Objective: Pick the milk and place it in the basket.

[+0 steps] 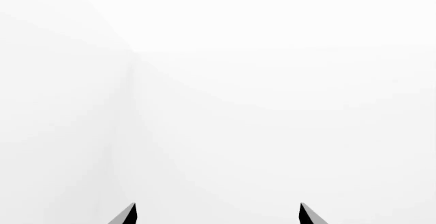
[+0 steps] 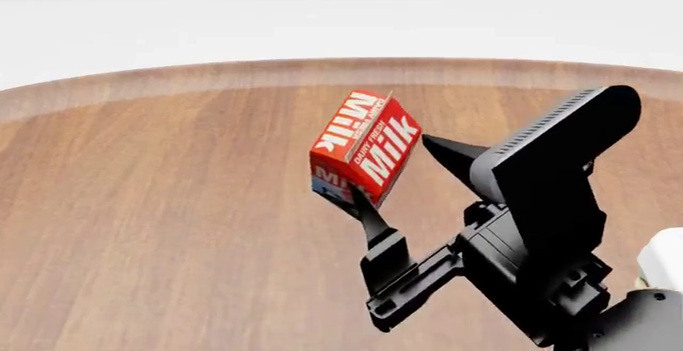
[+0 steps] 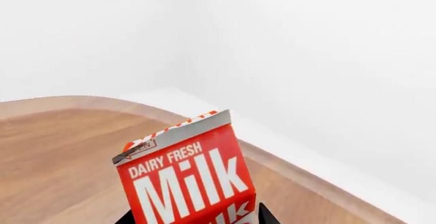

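Observation:
The milk [image 2: 364, 145] is a red gable-top carton with white "Milk" lettering. It hangs tilted above the round wooden table [image 2: 160, 231], held between the fingers of my right gripper [image 2: 397, 171], which is shut on it. In the right wrist view the milk [image 3: 187, 180] fills the lower middle, with a dark fingertip on each side of it. My left gripper [image 1: 218, 214] is open and empty; its two dark fingertips point at a blank white surface. The basket's white rim just shows at the lower right edge of the head view.
The table's curved far edge [image 2: 341, 67] runs across the back, with white floor and wall beyond. The same edge [image 3: 293, 168] shows in the right wrist view. My right arm [image 2: 545, 231] fills the lower right of the head view.

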Tool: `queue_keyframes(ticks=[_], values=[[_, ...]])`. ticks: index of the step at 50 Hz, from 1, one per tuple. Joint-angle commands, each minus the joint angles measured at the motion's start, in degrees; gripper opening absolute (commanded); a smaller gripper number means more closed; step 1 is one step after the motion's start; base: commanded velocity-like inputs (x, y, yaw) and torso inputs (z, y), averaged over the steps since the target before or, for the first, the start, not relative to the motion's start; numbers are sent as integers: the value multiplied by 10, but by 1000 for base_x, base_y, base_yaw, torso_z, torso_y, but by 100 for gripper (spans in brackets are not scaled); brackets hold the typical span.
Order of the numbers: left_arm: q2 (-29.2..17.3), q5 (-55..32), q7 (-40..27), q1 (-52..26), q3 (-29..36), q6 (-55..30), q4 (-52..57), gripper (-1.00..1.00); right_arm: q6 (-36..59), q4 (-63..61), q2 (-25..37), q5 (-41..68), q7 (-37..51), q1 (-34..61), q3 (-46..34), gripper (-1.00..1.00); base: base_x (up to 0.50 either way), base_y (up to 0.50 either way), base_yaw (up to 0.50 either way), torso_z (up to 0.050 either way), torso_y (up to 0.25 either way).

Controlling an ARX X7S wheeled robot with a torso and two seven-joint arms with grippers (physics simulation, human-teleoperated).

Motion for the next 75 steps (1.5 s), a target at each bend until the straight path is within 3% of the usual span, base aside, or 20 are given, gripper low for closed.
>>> queue_keyframes(ticks=[1,16,24,40,45,59,65,75], values=[[-1,0,-1,0,1,2,-2,100,3,-28,38,31,49,-10,99,-100,0,0,0,0,10],[-2,-1,-2,0,0,4,-4,100,11,-73,113,89,97,-99,243,-100,0,0,0,1,1],[-4,-4,-4,1,-2,4,-2,100,20,-107,145,119,109,-204,378,-100,0,0,0,0,1],[-6,-6,-6,3,-5,5,-2,100,91,-158,122,140,76,-392,700,-100,0,0,0,1,1],[-7,-6,-7,3,-5,5,-3,100,109,-159,114,137,66,-417,756,-100,0,0,0,0,2],[-8,-6,-7,4,-1,6,-3,100,135,-121,109,104,49,-459,810,-100,0,0,0,1,1],[-9,-5,-8,4,1,7,-2,100,129,-86,121,83,48,-461,779,-100,0,0,0,0,2],[-9,-5,-7,5,2,9,-5,100,128,-16,191,69,72,-430,671,-100,0,0,0,0,1]])
